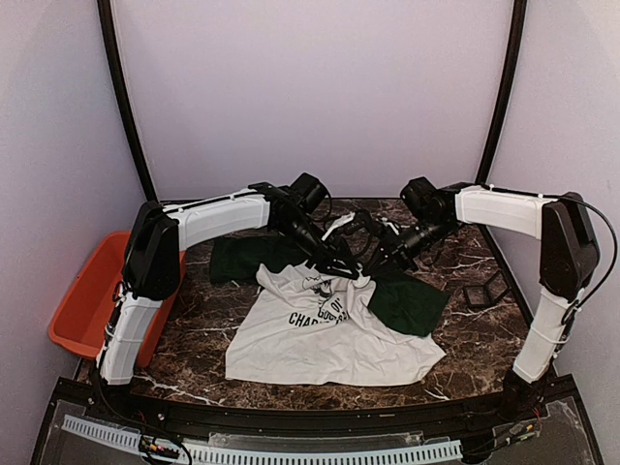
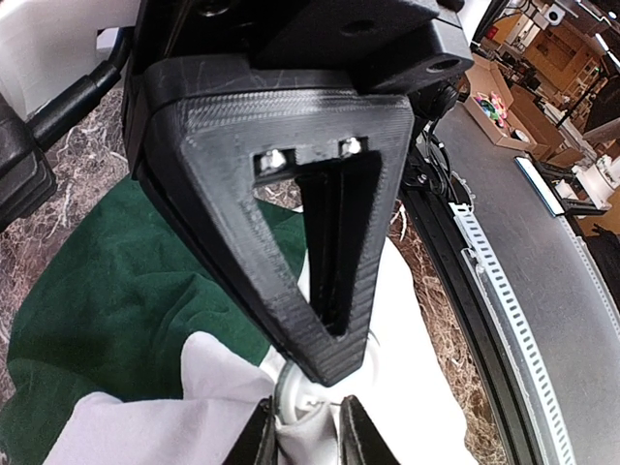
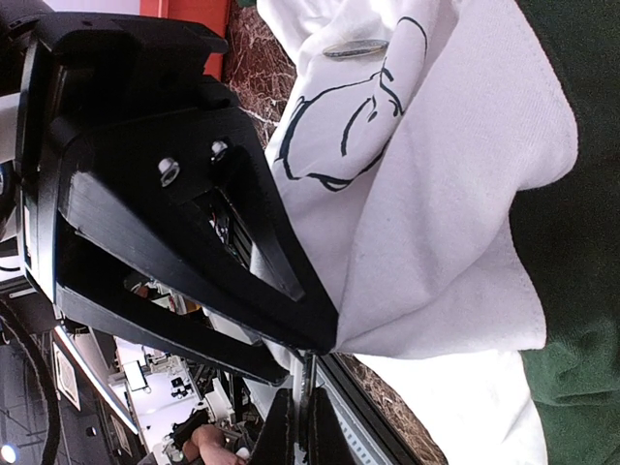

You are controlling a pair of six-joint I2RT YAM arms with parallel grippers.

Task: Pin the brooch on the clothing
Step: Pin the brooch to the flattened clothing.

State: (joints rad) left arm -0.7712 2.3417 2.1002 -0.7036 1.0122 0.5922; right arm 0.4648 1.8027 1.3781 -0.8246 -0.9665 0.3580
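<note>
**Pinning under way, not shown finished**

The shirt lies spread on the dark marbled tabletop. It is soft white knit with green sleeves, bunched at the chest where both arms meet. The right tool is clamped tight on the thin edge of a round brooch. Another thin, shiny round brooch sits beside the black print. The left tool is narrow around pale cloth and a round rim; I cannot tell whether it grips. Fastening is probably not yet done.
</note>
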